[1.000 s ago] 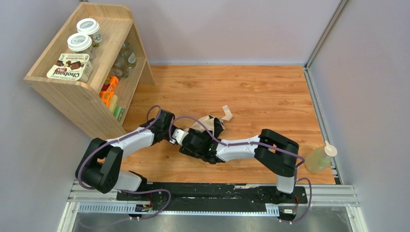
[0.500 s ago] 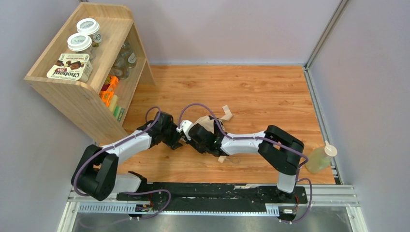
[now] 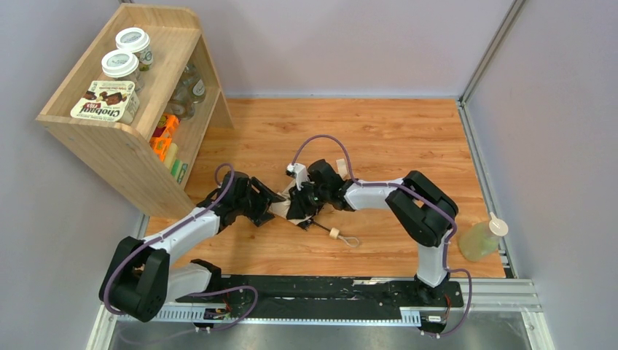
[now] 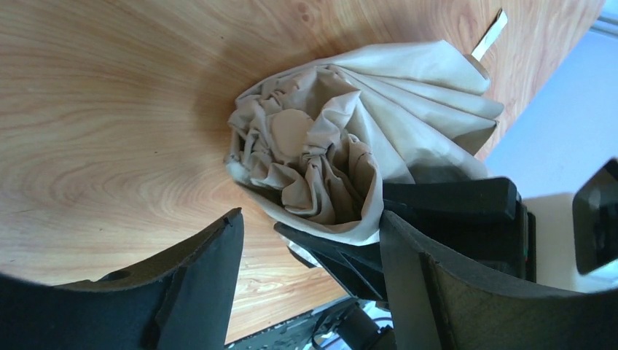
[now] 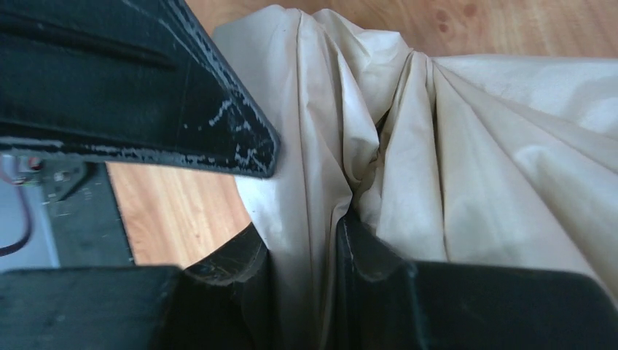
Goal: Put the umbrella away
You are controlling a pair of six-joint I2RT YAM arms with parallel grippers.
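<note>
Wood-grain tabletop (image 3: 408, 138) fills a lilac-walled booth, with a wooden shelf unit (image 3: 124, 138) at ten o'clock and a pale yellow bottle (image 3: 481, 240) at four o'clock. We find the umbrella (image 3: 284, 210) lying near the table's middle, a little toward six o'clock. Its cream handle (image 3: 334, 233) points to five o'clock on a short stretch of bare black shaft.

We see the right gripper (image 5: 306, 248) pinching a fold of the beige canopy (image 5: 474, 168) between its fingers. The left gripper (image 4: 312, 219) stands with fingers spread on either side of the crumpled canopy tip, not closed on it (whether one finger brushes the cloth, we cannot tell).

We judge the job roughly midway. The fabric is gathered but loose, the closure strap (image 3: 340, 168) lies free, and the umbrella is not yet stowed anywhere.
</note>
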